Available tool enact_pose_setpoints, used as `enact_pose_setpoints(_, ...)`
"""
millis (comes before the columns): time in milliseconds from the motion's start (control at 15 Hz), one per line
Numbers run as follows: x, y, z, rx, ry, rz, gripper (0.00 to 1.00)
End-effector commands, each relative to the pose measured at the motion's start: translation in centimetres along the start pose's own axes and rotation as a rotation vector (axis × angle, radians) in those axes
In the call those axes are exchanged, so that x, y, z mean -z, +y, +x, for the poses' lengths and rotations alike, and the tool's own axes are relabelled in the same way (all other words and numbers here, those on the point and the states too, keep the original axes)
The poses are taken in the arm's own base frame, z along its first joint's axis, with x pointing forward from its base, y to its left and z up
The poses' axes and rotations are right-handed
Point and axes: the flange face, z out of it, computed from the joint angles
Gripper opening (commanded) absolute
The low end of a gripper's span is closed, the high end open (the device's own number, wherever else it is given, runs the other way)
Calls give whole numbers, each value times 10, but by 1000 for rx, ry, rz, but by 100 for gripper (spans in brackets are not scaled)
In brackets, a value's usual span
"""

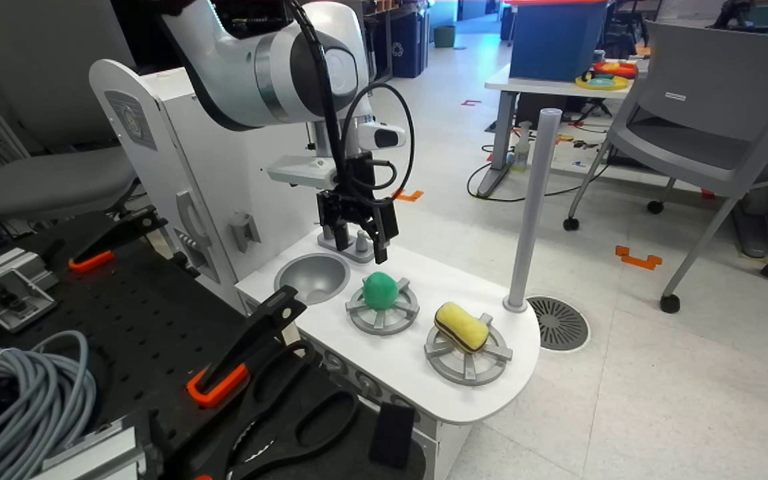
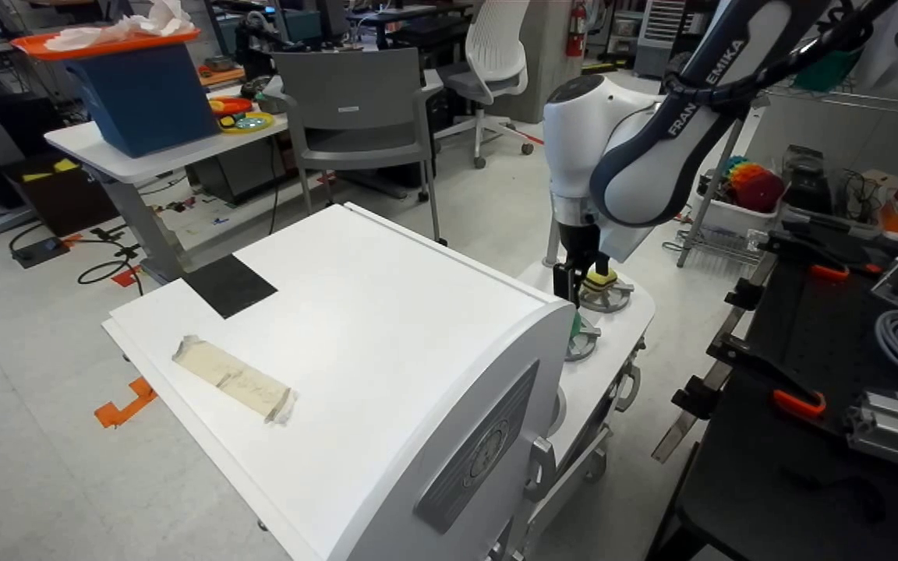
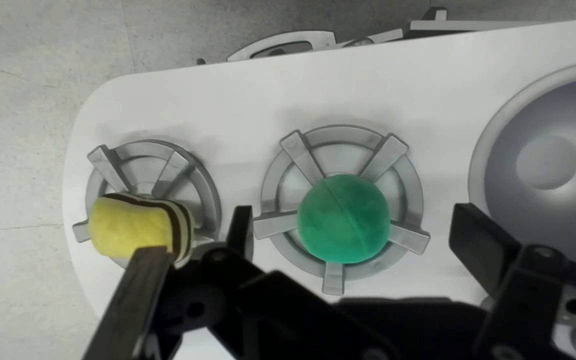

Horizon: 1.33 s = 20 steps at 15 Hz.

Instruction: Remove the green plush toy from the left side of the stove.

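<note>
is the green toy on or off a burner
On: in the wrist view, the burner's spokes jut from under the green toy.

Stove (image 3: pixel 238 100), wrist view: ball toy (image 3: pixel 344 219) on mid-frame burner (image 3: pixel 343 135); second toy (image 3: pixel 130 225) on left burner (image 3: pixel 207 195); sink basin (image 3: pixel 523 125) at right edge.

On the robot arm (image 2: pixel 663 152), toward two o'clock in an exterior view, white capitals (image 2: pixel 727 62) spell "FRAN" and "EMIKA", a dark cable (image 2: pixel 694 92) crossing between them. A blue bin (image 1: pixel 414 47) at twelve o'clock in an exterior view bears a white recycling sign (image 1: pixel 397 50). There, the label (image 1: pixel 675 97) on a grey chair (image 1: pixel 731 120) at two o'clock and the emblem (image 1: pixel 132 123) on a white cabinet (image 1: pixel 217 167) at ten o'clock are too small to read.
</note>
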Motion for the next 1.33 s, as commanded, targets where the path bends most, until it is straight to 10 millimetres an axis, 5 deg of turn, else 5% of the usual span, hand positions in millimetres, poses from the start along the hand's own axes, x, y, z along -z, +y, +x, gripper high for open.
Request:
enact_pose_setpoints(0,-18,-18,26,7,45,14,100)
enact_pose_setpoints(333,-47,-29,48,-16,51,-14,100)
enact_pose_setpoints(733,-91,-27,51,-10,15,-92,100)
enact_pose_setpoints(800,-96,-27,53,-16,10,-101,75)
enact_pose_setpoints(1000,-106,-31,55,-18,5,-112,58)
enact_pose_setpoints(1267,-92,-29,49,-4,-11,-94,29)
